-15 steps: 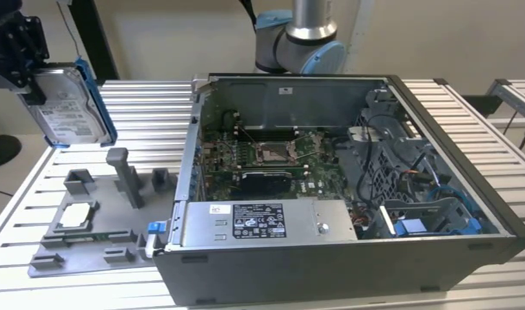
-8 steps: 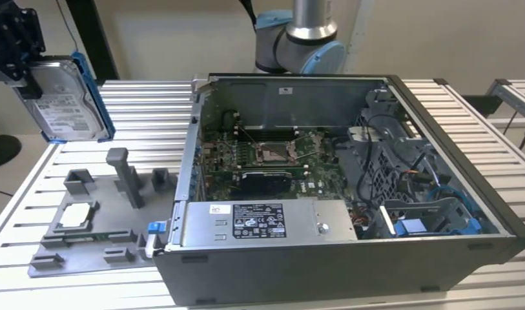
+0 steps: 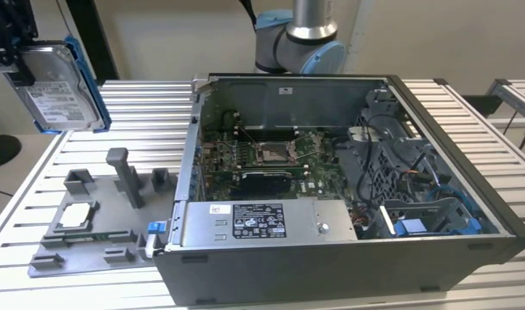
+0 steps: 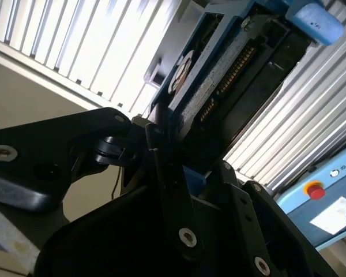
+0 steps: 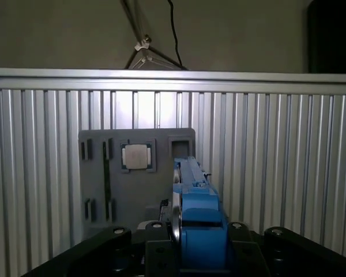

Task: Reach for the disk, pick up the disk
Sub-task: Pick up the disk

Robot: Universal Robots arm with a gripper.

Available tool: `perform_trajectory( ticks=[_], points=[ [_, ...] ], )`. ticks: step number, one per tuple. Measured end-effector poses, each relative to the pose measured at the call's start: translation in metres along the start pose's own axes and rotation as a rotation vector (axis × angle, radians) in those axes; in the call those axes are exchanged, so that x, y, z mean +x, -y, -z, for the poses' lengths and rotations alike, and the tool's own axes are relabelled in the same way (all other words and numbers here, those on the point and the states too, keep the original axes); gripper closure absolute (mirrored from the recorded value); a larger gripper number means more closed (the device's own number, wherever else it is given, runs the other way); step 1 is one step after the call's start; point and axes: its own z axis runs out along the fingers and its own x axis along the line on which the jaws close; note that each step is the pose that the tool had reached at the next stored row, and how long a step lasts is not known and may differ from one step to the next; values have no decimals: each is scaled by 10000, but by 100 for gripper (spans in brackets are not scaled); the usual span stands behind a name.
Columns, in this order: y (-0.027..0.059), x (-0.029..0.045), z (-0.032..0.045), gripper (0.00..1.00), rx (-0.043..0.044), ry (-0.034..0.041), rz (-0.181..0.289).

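**One Disk Held Aloft, Clear of the Table**

Nearest in both wrist views was the single gripper (image 5: 196, 245) (image 4: 184, 161). Its black fingers (image 5: 155, 245) were closed narrow on one end of the one disk (image 5: 196, 196), which stood edge-on between them. In the second wrist view the disk (image 4: 230, 63) showed its connector edge and its blue carrier frame.

In the exterior view the gripper (image 3: 21, 64) hung at the exterior view's left, high over the slatted metal table (image 3: 141, 116). It held the disk (image 3: 60, 87) roughly upright and a little tilted, with the white label facing the camera. The disk touched nothing but the fingers.

Next out lay one grey fixture plate (image 3: 107, 226) (image 5: 138, 196), flat on the table below the disk. It carried one small square chip (image 3: 75, 215) (image 5: 136, 156) in a recess. Several posts rose from the plate, the tallest post (image 3: 124, 174) on the side towards the case.

Just beside the plate, to the exterior view's right, stood one open computer case (image 3: 331, 271). Inside it were one motherboard socket (image 3: 275, 152), one labelled silver power supply (image 3: 262, 223) and loose blue cables (image 3: 452, 194). Its near wall stood between the plate and the case interior.

Farthest back, behind the case, rose the arm's base (image 3: 301, 32). In the second wrist view, one pale blue box with a single red button (image 4: 315, 189) sat off the table's edge.
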Motion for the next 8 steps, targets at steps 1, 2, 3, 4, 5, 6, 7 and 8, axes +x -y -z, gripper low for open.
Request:
perform_trajectory(
  ticks=[1, 2, 3, 4, 5, 6, 7, 8],
  points=[
    [0, -1, 29, 100, 2, 0, 0],
    [0, -2, 59, 100, 6, 0, 0],
    [0, -2, 87, 100, 8, 0, 1],
    [0, -3, 116, 100, 11, 0, 1],
    [1, -4, 141, 100, 16, 0, 1],
    [1, -4, 164, 100, 19, 1, 1],
    [1, -5, 188, 100, 23, 1, 2],
    [1, -6, 213, 100, 26, 0, 2]
  ],
)
